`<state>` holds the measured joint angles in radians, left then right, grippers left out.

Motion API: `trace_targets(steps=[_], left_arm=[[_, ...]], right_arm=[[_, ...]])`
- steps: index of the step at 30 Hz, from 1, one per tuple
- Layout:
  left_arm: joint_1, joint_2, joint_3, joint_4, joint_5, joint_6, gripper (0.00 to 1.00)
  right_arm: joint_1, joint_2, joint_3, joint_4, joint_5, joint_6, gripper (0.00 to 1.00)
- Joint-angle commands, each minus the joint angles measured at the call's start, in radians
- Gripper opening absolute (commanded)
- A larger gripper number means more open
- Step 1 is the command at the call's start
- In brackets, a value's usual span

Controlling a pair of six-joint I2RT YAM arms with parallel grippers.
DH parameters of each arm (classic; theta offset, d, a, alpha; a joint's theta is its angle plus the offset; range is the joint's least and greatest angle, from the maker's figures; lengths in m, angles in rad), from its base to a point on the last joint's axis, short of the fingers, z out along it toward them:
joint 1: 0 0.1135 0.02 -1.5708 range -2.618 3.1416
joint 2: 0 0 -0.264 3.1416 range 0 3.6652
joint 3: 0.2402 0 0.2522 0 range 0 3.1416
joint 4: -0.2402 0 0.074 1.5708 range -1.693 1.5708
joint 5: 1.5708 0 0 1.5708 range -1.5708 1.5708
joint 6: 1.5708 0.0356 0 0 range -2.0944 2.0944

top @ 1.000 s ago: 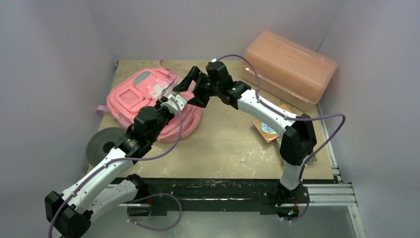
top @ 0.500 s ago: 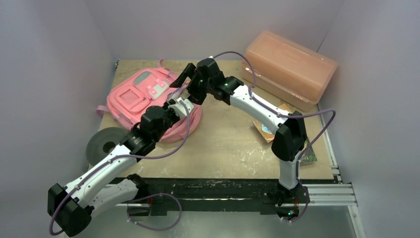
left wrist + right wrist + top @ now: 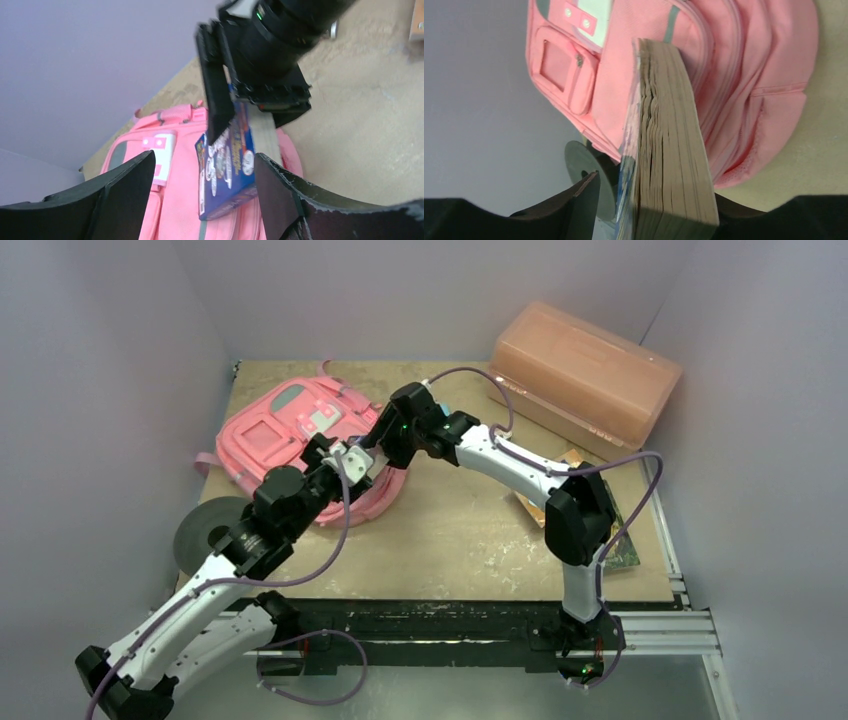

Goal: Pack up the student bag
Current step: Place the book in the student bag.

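The pink student bag lies flat at the table's back left, front pockets up; it also shows in the left wrist view and the right wrist view. My right gripper is closing on a thick book with a blue cover and tan page edges, held on edge just above the bag's right side. My left gripper is opening to let go of the book, over the bag's near right edge.
A rigid orange-pink plastic box stands at the back right. A grey disc lies off the table's left edge, near the bag. Flat printed packets and a dark booklet lie at the right edge.
My right gripper has come down to the book, over the bag's right side. My left gripper has moved only a little.
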<state>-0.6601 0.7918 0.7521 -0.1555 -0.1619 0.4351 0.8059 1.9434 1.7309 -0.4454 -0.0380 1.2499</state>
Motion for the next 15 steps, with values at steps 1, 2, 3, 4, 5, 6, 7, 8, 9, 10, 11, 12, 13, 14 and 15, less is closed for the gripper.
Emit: trace_targets(steps=[1,2,3,4,5,6,7,8,9,10,11,12,13,14,15], left_arm=[[0.016,-0.107,-0.014,0.124,-0.027,-0.067,0.72],[0.02,-0.121,-0.025,0.155,-0.064,-0.072,0.73],[0.022,-0.125,-0.036,0.191,-0.137,-0.079,0.73],[0.023,-0.121,-0.038,0.207,-0.194,-0.087,0.73],[0.026,-0.108,-0.034,0.214,-0.255,-0.097,0.73],[0.028,-0.088,-0.025,0.209,-0.308,-0.107,0.73],[0.031,-0.065,-0.01,0.198,-0.35,-0.119,0.73],[0.037,-0.04,0.009,0.178,-0.386,-0.141,0.73],[0.043,-0.015,0.028,0.143,-0.395,-0.165,0.73],[0.05,0.015,0.051,0.103,-0.39,-0.188,0.73],[0.059,0.025,0.067,0.08,-0.381,-0.216,0.73],[0.068,0.043,0.086,0.061,-0.365,-0.25,0.73],[0.081,0.052,0.095,0.042,-0.336,-0.289,0.73],[0.09,0.059,0.102,0.033,-0.307,-0.31,0.73],[0.097,0.064,0.107,0.027,-0.289,-0.326,0.73]], right_arm=[[0.003,-0.055,-0.058,0.063,0.011,0.016,0.57],[0.003,-0.06,-0.074,0.064,0.006,0.018,0.56],[0.003,-0.07,-0.097,0.072,0.006,0.018,0.56],[0.003,-0.09,-0.137,0.088,0.011,0.012,0.56],[0.003,-0.11,-0.168,0.105,0.01,0.007,0.56],[0.003,-0.132,-0.203,0.121,0.003,0.002,0.56],[0.003,-0.154,-0.238,0.135,0.003,0.002,0.56],[0.001,-0.179,-0.27,0.151,0.012,-0.002,0.56],[0.001,-0.201,-0.306,0.173,0.018,-0.011,0.55],[0.001,-0.223,-0.344,0.213,0.016,-0.02,0.52],[-0.001,-0.241,-0.388,0.267,-0.003,-0.025,0.49],[-0.004,-0.254,-0.428,0.323,-0.024,-0.028,0.44],[-0.01,-0.263,-0.463,0.413,-0.044,-0.026,0.41],[-0.011,-0.266,-0.499,0.494,-0.06,-0.038,0.39],[-0.013,-0.265,-0.521,0.545,-0.067,-0.043,0.35]])
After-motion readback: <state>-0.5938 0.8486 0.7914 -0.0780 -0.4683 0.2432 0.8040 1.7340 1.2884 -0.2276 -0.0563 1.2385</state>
